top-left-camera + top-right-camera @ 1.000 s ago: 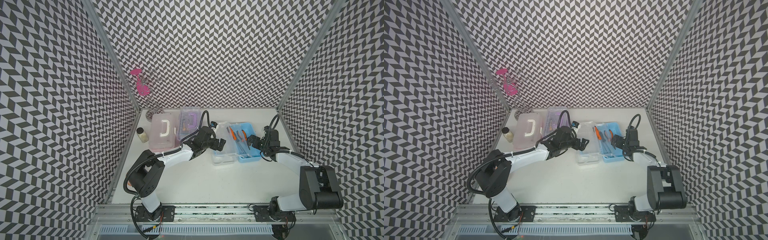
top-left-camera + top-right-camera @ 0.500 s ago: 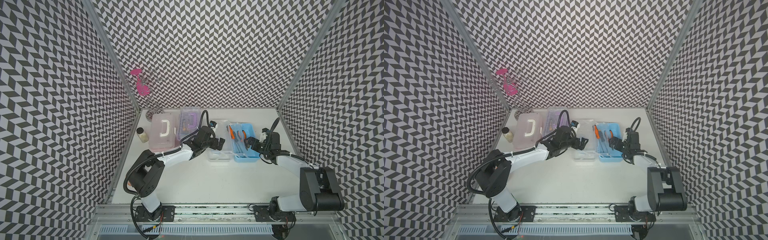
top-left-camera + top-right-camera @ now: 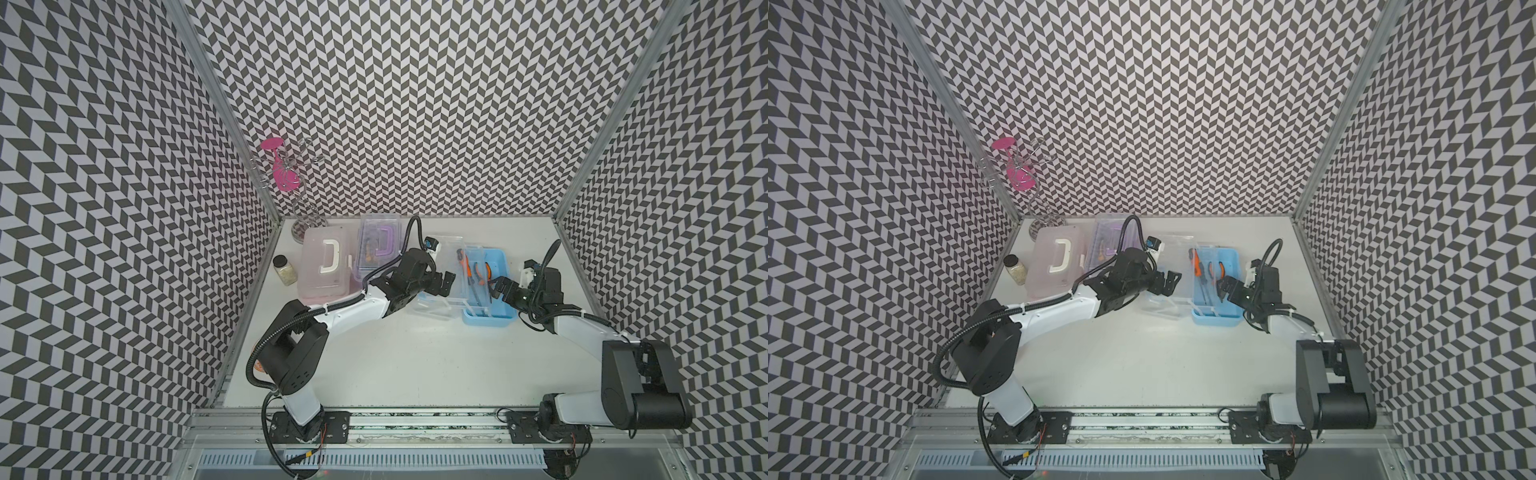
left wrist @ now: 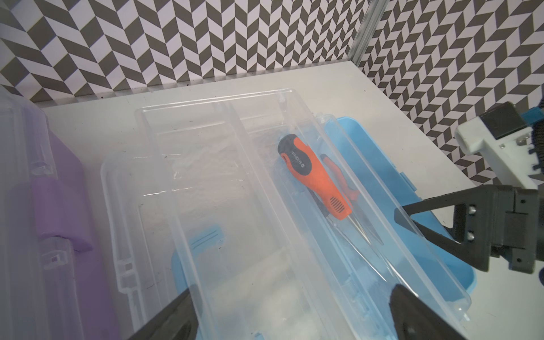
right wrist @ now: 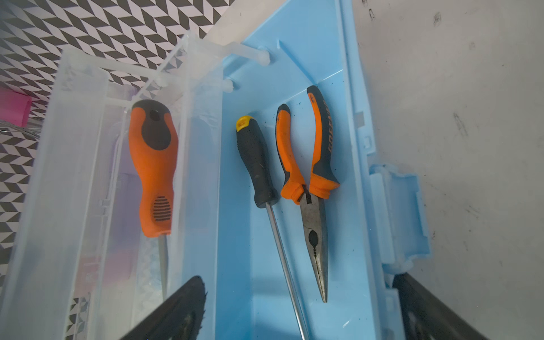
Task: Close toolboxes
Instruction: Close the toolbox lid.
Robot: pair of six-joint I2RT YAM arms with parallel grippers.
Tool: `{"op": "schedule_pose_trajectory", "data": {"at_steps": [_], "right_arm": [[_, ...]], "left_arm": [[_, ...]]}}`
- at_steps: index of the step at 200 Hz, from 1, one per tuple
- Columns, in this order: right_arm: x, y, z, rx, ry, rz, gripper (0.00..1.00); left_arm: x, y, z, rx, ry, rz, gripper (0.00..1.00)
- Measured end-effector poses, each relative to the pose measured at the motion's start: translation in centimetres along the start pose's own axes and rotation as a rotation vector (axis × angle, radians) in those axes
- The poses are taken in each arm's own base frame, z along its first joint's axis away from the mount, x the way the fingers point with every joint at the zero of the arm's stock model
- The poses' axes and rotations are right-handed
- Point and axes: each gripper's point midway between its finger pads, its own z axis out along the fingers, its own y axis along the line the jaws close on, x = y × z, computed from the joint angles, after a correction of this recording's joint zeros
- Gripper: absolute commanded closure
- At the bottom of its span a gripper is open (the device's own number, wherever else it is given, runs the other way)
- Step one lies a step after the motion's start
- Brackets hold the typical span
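The blue toolbox [image 3: 490, 322] [image 3: 1217, 322] stands right of centre with screwdrivers and pliers [image 5: 309, 176] inside. Its clear lid [image 3: 446, 253] [image 4: 235, 176] is raised and tilted over the base. My left gripper [image 3: 444, 283] [image 4: 294, 318] is open against the lid's outer face. My right gripper [image 3: 497, 291] [image 5: 297, 312] is open and straddles the base's latch-side wall [image 5: 353, 147], with one finger inside the box. The pink toolbox [image 3: 324, 266] and the purple toolbox [image 3: 378, 245] lie at the back left with their lids down.
A small glass jar [image 3: 284, 270] sits left of the pink box by the left wall. A wire stand with a pink glass [image 3: 286, 178] fills the back left corner. The blue latch [image 5: 397, 212] juts out from the base beside my right finger.
The clear lid rose from lying flat beside the blue base to standing tilted over it. The left gripper barely moved beside it, and the blue box shifted slightly left.
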Motion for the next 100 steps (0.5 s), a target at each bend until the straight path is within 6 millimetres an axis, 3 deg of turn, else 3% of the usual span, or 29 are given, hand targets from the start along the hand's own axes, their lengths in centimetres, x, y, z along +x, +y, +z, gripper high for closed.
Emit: {"op": "schedule_pose_trajectory", "data": {"at_steps": [100], "right_arm": [[0.5,0.43,-0.07,-0.054,0.004,0.042,0.03]], "left_arm": [[-0.25,-0.35,0.07,-0.038,-0.001,0.012,0.01]]}}
